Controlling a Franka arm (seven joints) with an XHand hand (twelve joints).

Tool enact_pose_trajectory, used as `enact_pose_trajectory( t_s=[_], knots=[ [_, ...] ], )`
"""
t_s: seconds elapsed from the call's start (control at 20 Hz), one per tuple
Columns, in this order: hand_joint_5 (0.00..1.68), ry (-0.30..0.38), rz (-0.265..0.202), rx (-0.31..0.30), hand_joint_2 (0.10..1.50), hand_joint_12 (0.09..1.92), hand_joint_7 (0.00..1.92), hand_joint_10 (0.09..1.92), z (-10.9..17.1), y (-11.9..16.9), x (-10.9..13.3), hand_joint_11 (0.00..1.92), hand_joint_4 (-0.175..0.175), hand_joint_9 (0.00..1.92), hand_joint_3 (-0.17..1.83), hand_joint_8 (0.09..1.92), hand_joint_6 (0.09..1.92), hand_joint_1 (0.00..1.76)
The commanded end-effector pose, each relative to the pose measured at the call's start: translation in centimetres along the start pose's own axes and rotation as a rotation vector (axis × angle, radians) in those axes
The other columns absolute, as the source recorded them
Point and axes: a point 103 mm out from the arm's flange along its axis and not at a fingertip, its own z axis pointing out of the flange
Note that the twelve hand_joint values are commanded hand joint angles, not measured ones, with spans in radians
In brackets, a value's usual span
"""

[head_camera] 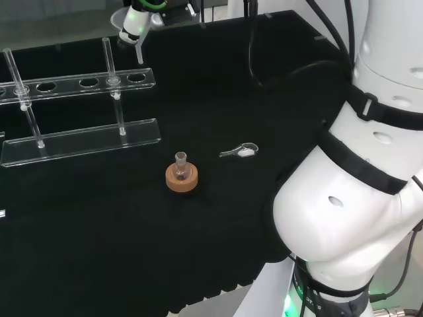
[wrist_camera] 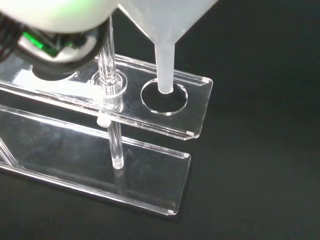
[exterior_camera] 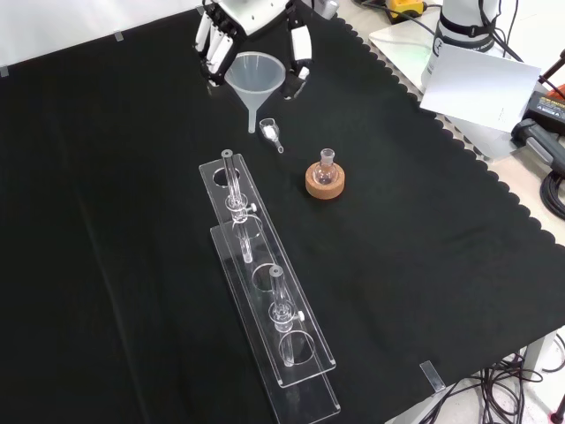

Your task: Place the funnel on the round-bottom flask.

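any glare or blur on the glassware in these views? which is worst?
Wrist view is worst: the hand is a blurred white-green mass, and the funnel cone is soft, though the rack edges are crisp. Head view: green glow at the hand. Front view: evenly lit, with small highlights on the flask.

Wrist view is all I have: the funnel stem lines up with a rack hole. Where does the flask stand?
Observer: In the front view the flask stands on a cork ring, right of the rack, apart from it.
Operator: Does something lie on the way?
Observer: A small clear piece lies on the cloth between funnel and flask.
Operator: How is the funnel held?
Observer: The hand has fingers curled round its cone.
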Motion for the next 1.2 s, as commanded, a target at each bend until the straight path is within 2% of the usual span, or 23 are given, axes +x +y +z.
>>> enact_pose_trajectory(
  t_s=[0.05, 0.45, 0.55, 0.75, 1.2],
  knots=[
    [0.61, 0.012, 0.062, 0.016, 0.52, 1.08, 0.99, 0.26, 2.1, -3.8, -3.0, 0.78, -0.136, 1.23, 0.89, 0.72, 0.68, 1.06],
    [0.62, 0.039, 0.096, 0.076, 0.52, 1.07, 0.99, 0.26, 5.7, -7.0, -4.8, 0.80, -0.139, 1.23, 0.89, 0.72, 0.69, 1.07],
    [0.62, 0.041, 0.119, 0.096, 0.52, 1.07, 0.99, 0.26, 7.1, -7.5, -5.2, 0.80, -0.140, 1.23, 0.89, 0.72, 0.69, 1.07],
    [0.62, 0.090, 0.159, 0.152, 0.52, 1.06, 0.99, 0.26, 10.1, -8.6, -5.4, 0.81, -0.141, 1.24, 0.89, 0.72, 0.70, 1.07],
    [0.61, 0.154, 0.157, 0.204, 0.52, 1.06, 0.99, 0.25, 13.2, -10.1, -4.3, 0.81, -0.143, 1.24, 0.89, 0.72, 0.71, 1.07]
  ],
)
